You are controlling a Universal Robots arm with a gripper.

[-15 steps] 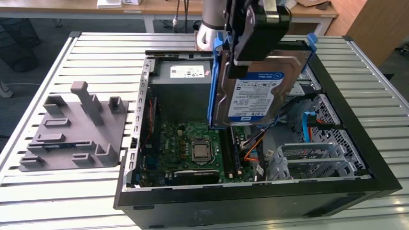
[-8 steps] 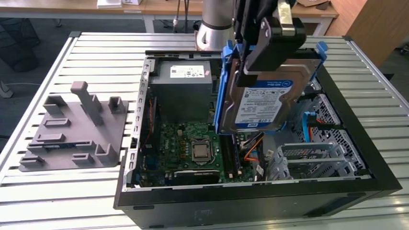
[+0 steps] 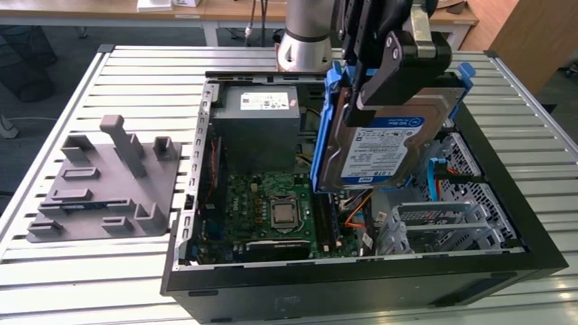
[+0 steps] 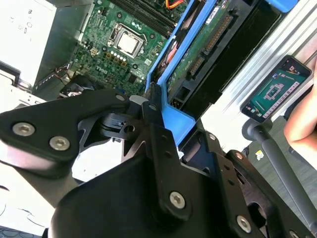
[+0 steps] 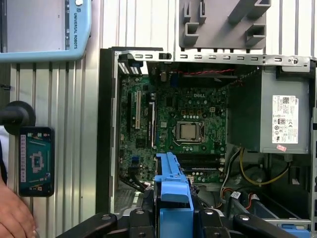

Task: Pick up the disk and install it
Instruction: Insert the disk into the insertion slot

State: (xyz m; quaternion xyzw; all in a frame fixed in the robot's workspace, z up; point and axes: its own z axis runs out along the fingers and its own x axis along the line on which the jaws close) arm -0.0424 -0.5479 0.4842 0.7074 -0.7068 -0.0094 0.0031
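Note:
The disk (image 3: pixel 378 150), a silver hard drive with a white-and-blue label in a bright blue carrier frame (image 3: pixel 323 128), hangs tilted on edge above the open computer case (image 3: pixel 361 274). My gripper (image 3: pixel 390 87) is shut on its upper end. It hovers over the case's middle, between the motherboard (image 3: pixel 271 206) and the metal drive cage (image 3: pixel 451 220). In the second wrist view the black fingers (image 4: pixel 154 116) clamp the blue carrier (image 4: pixel 176 119), with the computer's green circuit board (image 4: pixel 198 52) beyond. In the first wrist view the carrier's blue end (image 5: pixel 173 191) sticks out over the motherboard (image 5: pixel 183 129).
A grey power supply box (image 3: pixel 257 125) fills the case's far corner. A grey fixture block (image 3: pixel 104 183) lies on the slatted table at the exterior view's left. A phone on a stand (image 5: pixel 35 161) and a person's hand (image 5: pixel 15 215) sit beside the case.

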